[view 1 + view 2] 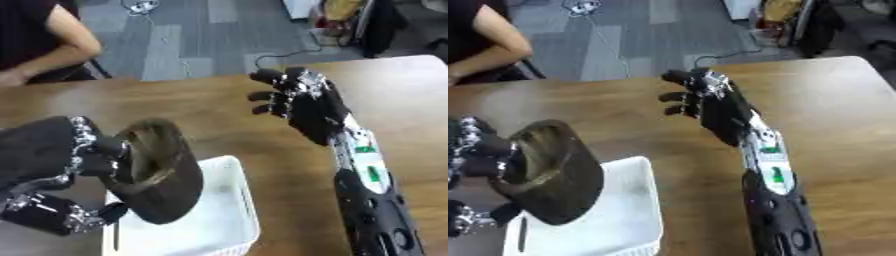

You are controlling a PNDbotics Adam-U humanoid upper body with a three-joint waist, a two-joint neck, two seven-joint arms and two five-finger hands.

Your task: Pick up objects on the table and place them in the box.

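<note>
The white box (229, 210) sat on the wooden table (219, 105) at the near edge, toward the robot's left, and served as the landmark. Directly over its left half, the left hand (83, 160) held a dark brown, cup-shaped object (162, 170), tilted so that its open mouth faced up and to the left; its lower end hung above the box's rim. The fingers (109, 150) were curled over the object's rim at its left side, with more of the hand below it near the box's left wall. What the object was could not be made out beyond a dark rounded shell with a lighter brown inside. A thin dark handle slot showed in the box's left wall. To the right of the box and beyond it, the right hand (710, 107) was raised above the table, palm turned toward the left, its fingers (677, 95) partly bent and spread apart, holding nothing; its forearm ran back along the box's right side, clear of it.
</note>
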